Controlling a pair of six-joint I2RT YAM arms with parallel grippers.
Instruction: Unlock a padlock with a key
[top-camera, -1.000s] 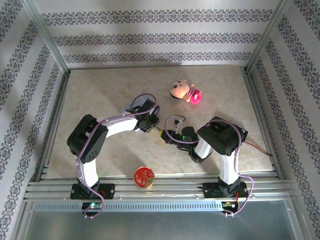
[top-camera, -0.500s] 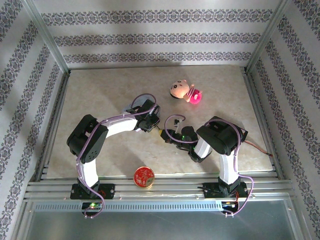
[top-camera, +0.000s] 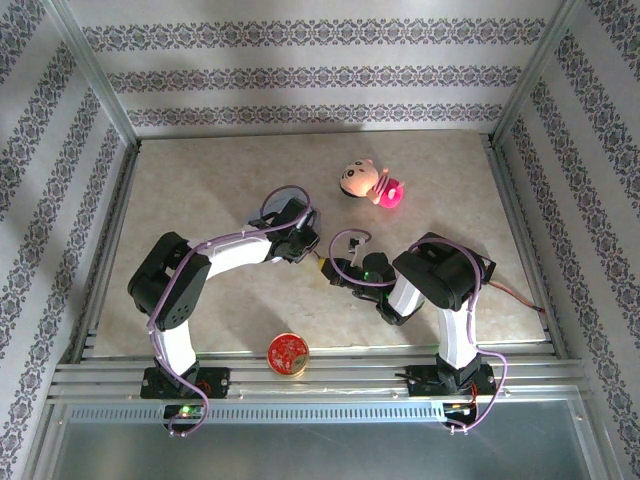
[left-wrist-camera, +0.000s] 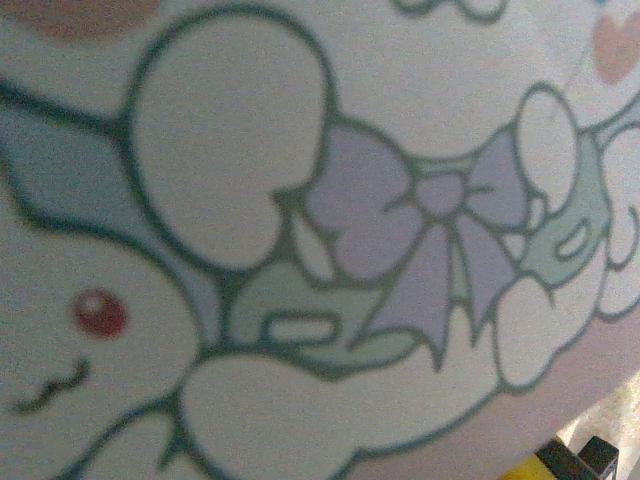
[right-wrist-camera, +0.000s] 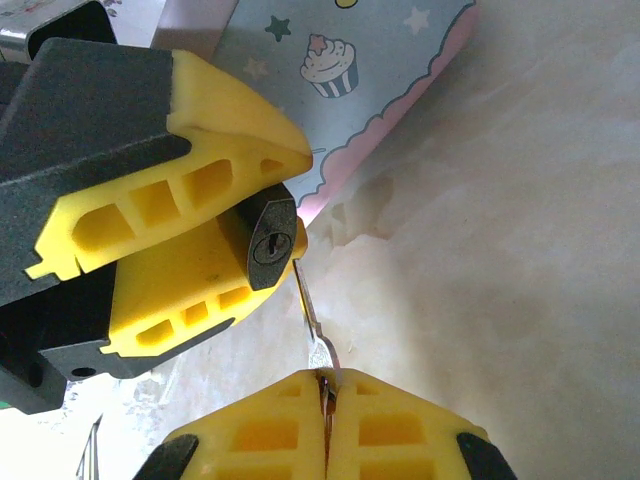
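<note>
**Key tip just short of the keyhole**

The pale stone-patterned bench carries both arms, which meet near its middle. A blue tin printed with cupcakes and stars lies under the left arm's wrist. A cartoon doll sits well apart towards the far side.

The left claw is clamped on the padlock, one yellow finger on either side of the dark body. The keyhole face is turned out towards the right wrist camera. The right claw has its fingers pressed together on the head of the key. The thin blade runs up to the padlock's lower edge, just beside the keyhole but not in it.

Both pieces look hard, smooth and light, so either could swivel between the pads under a sideways push. The padlock is best held as it is, by the flanks of its body, with the keyhole and the loop left free. The key is best pinched flat across its head, so the stiff blade can be lined up, pushed in and twisted.
</note>
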